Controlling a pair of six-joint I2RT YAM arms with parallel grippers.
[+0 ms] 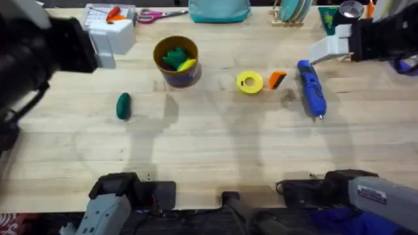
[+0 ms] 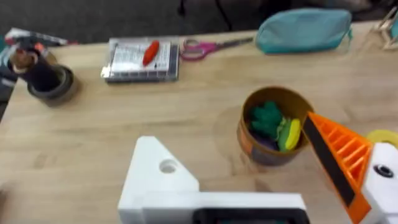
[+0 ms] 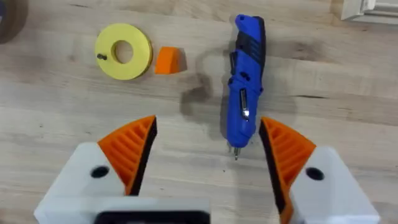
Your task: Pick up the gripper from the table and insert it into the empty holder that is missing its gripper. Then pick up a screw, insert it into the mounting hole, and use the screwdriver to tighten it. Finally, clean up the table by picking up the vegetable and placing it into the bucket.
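The small orange gripper wedge (image 1: pixel 277 79) (image 3: pixel 168 61) lies on the table beside a flat yellow ring (image 1: pixel 249 82) (image 3: pixel 123 51) that carries a small dark screw (image 3: pixel 101 56). The blue screwdriver (image 1: pixel 312 89) (image 3: pixel 245 87) lies just right of them, tip toward me. My right gripper (image 3: pixel 207 124) hovers open above the screwdriver's tip, both orange ribbed fingers (image 3: pixel 132 149) in place. My left gripper (image 2: pixel 231 149) is open at the far left; its plain white holder (image 2: pixel 158 177) faces one orange finger (image 2: pixel 339 158). The dark green vegetable (image 1: pixel 123 106) lies left of the bucket (image 1: pixel 176 61) (image 2: pixel 273 134).
The bucket holds a leafy green toy (image 2: pixel 267 118) and a yellow toy (image 2: pixel 292 132). Scissors (image 1: pixel 160 13), a teal pouch (image 1: pixel 219 9), a clear box (image 2: pixel 142 60) and a tape roll (image 2: pixel 53 84) line the far edge. The near table is bare wood.
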